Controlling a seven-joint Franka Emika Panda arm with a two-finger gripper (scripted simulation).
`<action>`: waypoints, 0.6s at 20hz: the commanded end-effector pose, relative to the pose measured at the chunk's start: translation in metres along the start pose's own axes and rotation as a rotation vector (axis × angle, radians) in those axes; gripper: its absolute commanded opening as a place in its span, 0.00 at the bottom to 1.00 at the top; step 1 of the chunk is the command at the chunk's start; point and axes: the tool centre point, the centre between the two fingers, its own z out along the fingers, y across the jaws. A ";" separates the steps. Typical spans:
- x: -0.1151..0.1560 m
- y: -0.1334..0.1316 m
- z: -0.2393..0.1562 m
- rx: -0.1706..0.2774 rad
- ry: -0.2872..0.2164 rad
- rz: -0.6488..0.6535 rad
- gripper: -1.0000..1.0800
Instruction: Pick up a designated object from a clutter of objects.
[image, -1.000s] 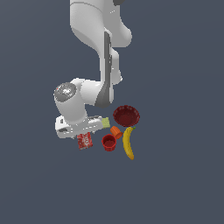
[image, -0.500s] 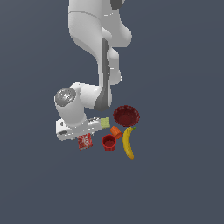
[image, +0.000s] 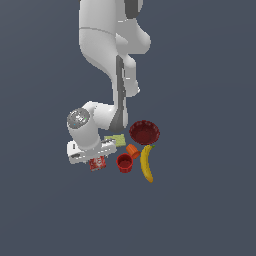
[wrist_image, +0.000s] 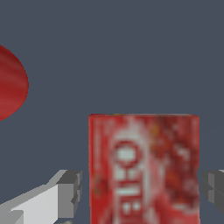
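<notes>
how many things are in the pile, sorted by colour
red: 3 - flat red box with white print, round red cup, dark red scalloped bowl
yellow: 1 - banana
orange: 1 - orange piece
yellow-green: 1 - sponge
total: 6

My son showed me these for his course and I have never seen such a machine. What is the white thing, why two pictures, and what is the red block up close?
These are simulator renders, not photos. The white shape is a robot arm; its gripper hangs low over a small pile of objects. The exterior view comes from a camera off the arm. It shows a red box, a red cup, an orange piece, a banana, a dark red bowl and a yellow-green sponge.

The wrist view comes from a camera on the arm's wrist. The block there is the red box, between the two grey fingers, with gaps on both sides. Nothing is held yet.
</notes>
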 end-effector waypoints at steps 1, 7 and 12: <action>0.000 0.000 0.010 0.000 0.001 -0.001 0.96; 0.001 0.001 0.017 0.000 0.001 -0.001 0.00; 0.001 0.001 0.017 0.000 0.001 -0.001 0.00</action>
